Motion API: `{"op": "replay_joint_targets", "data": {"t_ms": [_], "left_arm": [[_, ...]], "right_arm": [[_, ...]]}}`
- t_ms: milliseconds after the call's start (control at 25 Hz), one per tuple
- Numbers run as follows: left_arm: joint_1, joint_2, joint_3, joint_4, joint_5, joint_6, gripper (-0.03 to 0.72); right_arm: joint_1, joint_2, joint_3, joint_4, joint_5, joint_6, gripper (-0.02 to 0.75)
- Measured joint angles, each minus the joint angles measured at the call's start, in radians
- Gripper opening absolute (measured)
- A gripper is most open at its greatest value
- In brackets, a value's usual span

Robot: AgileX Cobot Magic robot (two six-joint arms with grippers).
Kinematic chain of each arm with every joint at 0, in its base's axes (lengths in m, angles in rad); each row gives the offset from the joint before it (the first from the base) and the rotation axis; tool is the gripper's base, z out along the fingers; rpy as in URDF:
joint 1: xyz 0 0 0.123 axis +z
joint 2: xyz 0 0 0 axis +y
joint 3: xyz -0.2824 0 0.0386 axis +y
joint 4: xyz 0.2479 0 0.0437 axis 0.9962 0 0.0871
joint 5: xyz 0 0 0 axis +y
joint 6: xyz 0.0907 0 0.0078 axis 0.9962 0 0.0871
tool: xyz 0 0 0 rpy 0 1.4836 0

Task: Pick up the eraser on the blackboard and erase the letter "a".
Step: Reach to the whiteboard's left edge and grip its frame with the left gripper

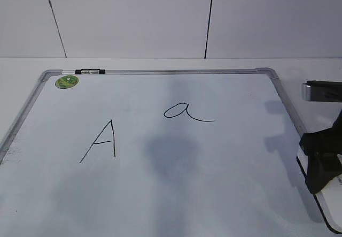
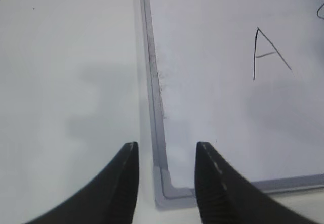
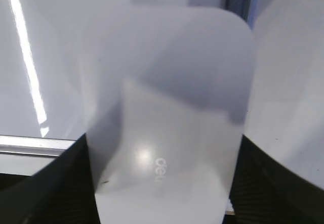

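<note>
Your white rounded-rectangular plastic eraser (image 3: 167,118) sits clamped between the right gripper's (image 3: 162,183) black fingers at the counter's right edge, over the silver-framed white blackboard's (image 1: 160,194) right side, while your left gripper (image 2: 166,153) hangs parted above its near-left corner.

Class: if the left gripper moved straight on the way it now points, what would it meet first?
Probably the blackboard: the left gripper straddles its near corner frame, with the uppercase "A" farther ahead. Height above it is unclear.
</note>
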Motion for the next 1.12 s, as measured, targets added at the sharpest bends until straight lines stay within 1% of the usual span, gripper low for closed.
{"op": "replay_joint_targets", "data": {"t_ms": [160,280,480,760,960,1120], "left_arm": [[-0.015,0.191,-0.060,-0.020,-0.136,0.000,0.288],[-0.018,0.380,-0.123,-0.024,-0.183,0.000,0.288],[-0.018,0.700,-0.252,-0.026,-0.184,0.000,0.288],[-0.018,1.033,-0.404,-0.026,-0.188,0.010,0.288],[-0.018,1.227,-0.469,-0.026,-0.202,0.030,0.288],[-0.018,1.344,-0.496,-0.030,-0.210,0.032,0.288]], "right_arm": [[0.000,0.000,0.000,0.000,-0.002,0.000,0.569],[0.000,0.000,0.000,0.000,-0.002,0.000,0.569],[0.000,0.000,0.000,0.000,-0.002,0.000,0.569],[0.000,0.000,0.000,-0.004,-0.021,0.000,0.569],[0.000,0.000,0.000,-0.014,-0.027,0.000,0.569],[0.000,0.000,0.000,-0.019,-0.027,0.000,0.569]]}}
